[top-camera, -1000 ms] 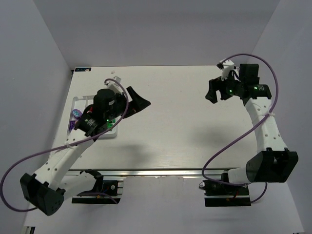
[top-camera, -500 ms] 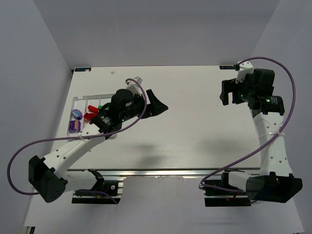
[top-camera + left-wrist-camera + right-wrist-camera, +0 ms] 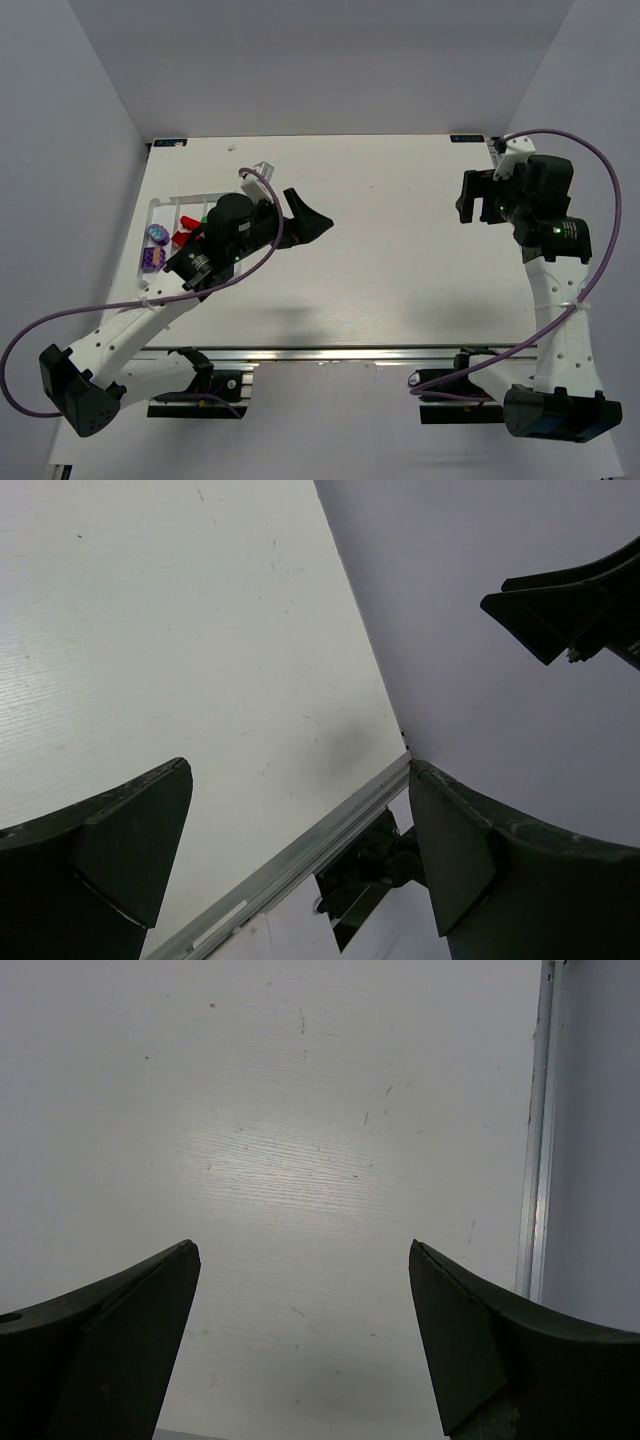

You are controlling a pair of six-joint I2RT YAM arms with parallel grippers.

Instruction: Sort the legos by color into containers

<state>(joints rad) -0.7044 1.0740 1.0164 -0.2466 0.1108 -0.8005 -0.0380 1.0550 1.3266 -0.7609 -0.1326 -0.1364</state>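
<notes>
The legos (image 3: 185,222) lay in the white tray (image 3: 156,204) at the left of the table (image 3: 400,260), half hidden under the left arm (image 3: 130,325). I could count 5 of them: 2 red bricks (image 3: 181,238), 1 green brick (image 3: 203,216), 1 rounded purple piece (image 3: 157,233) and 1 purple brick (image 3: 151,259) nearest me. What else sat under the arm I could not tell.

They looked like light, hard, smooth plastic, stiff enough to pinch firmly. I would take a brick across its 2 flat sides. The rounded piece seemed likelier to slip.

There was 1 tray and no loose brick on the bare table. The left gripper (image 3: 310,215) hung just right of the tray, jaws spread, holding nothing. The right gripper (image 3: 300,1250), near the far right edge, gaped too.
</notes>
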